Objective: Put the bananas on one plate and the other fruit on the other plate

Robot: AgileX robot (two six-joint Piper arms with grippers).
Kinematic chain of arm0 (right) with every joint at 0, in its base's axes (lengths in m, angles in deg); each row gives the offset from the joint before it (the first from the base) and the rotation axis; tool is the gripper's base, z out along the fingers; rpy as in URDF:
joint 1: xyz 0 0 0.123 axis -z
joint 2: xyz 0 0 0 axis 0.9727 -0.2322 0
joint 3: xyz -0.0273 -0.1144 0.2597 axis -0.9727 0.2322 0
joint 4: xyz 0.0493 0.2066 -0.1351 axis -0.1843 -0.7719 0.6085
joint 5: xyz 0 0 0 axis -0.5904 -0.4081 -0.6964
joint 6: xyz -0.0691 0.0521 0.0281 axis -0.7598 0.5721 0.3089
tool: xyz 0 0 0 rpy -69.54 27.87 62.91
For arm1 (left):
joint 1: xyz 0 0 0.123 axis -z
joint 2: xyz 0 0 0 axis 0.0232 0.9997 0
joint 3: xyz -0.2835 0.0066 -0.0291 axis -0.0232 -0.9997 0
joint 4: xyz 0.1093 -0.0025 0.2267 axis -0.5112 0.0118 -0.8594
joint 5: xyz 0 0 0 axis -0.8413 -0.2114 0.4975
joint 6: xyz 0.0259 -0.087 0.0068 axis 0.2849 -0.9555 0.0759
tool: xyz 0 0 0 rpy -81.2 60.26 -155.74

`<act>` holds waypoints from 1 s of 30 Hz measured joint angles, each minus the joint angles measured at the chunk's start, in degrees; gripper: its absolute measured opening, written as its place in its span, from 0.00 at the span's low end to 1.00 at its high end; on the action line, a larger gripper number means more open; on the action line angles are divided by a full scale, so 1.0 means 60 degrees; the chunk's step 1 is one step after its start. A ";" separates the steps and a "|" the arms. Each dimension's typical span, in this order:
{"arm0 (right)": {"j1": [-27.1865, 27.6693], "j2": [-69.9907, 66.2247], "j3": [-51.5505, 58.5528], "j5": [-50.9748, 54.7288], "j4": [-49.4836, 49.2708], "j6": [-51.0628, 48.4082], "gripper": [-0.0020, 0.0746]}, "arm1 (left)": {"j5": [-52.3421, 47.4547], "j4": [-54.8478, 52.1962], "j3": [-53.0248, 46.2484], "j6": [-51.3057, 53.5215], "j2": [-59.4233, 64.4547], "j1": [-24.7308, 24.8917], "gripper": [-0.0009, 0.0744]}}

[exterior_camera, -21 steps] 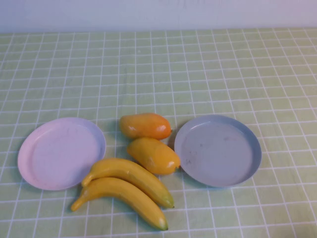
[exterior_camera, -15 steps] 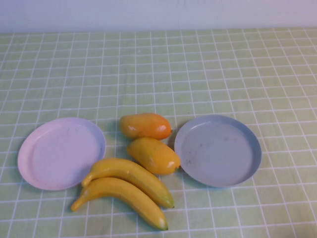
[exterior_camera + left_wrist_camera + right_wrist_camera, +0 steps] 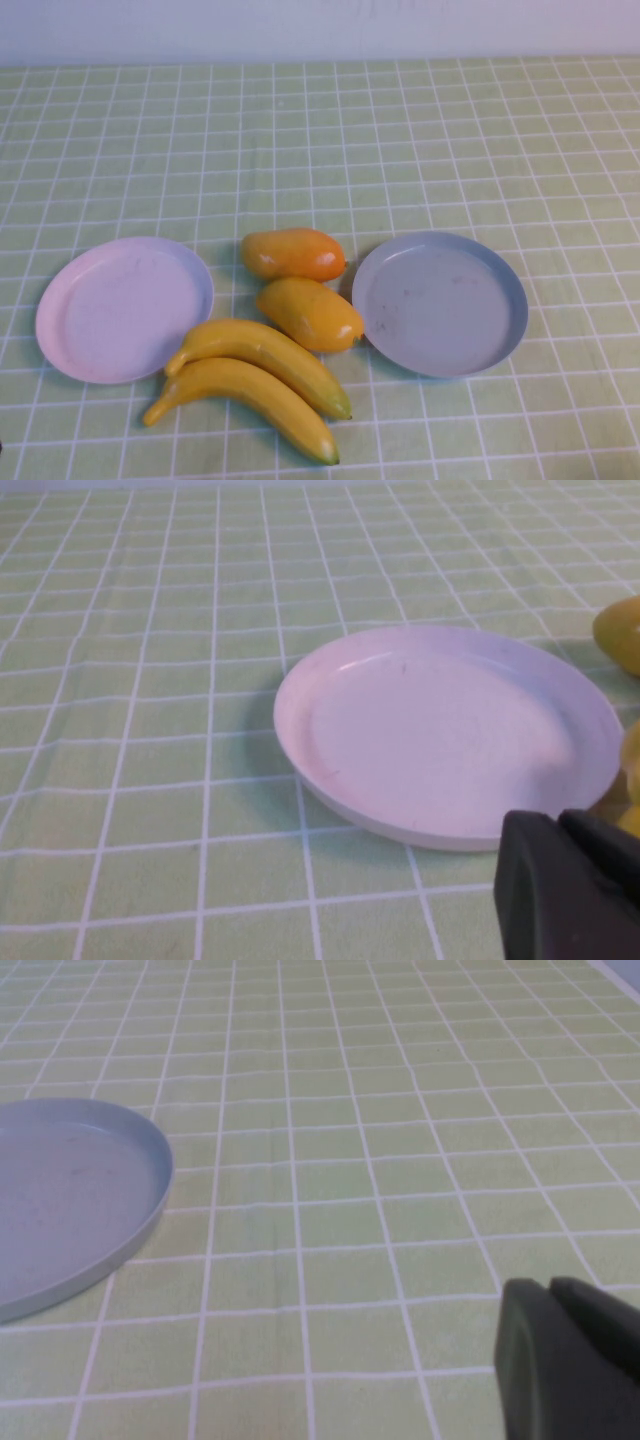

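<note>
Two bananas (image 3: 265, 355) (image 3: 250, 395) lie side by side on the cloth, in front of and between the plates. Two mango-like fruits (image 3: 293, 254) (image 3: 310, 313) lie just behind them, the more orange one farther back. The pink-lilac plate (image 3: 120, 310) on the left and the grey-blue plate (image 3: 440, 303) on the right are both empty. Neither gripper shows in the high view. My left gripper (image 3: 560, 825) is shut and empty near the pink plate (image 3: 450, 730). My right gripper (image 3: 550, 1290) is shut and empty, to the right of the grey-blue plate (image 3: 70, 1190).
A green checked cloth (image 3: 400, 150) covers the whole table. A white wall runs along the far edge. Bits of yellow fruit (image 3: 622, 630) show at the edge of the left wrist view, past the pink plate.
</note>
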 joint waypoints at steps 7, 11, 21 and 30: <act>0.0000 0.0000 0.0000 0.0000 0.0000 0.0000 0.01 | 0.0257 0.0425 0.0000 0.0000 0.0000 0.0000 0.01; 0.0000 0.0000 0.0000 0.0000 0.0000 0.0000 0.01 | 0.0334 0.1285 0.0000 -0.0039 0.0000 0.0000 0.01; 0.0000 0.0000 0.0000 0.0000 0.0000 0.0000 0.01 | 0.1444 0.4830 0.0000 -0.0061 0.0000 0.0000 0.01; 0.0000 0.0000 0.0000 0.0000 0.0000 0.0000 0.01 | 0.1798 0.5443 0.0000 -0.0068 0.0000 0.0000 0.01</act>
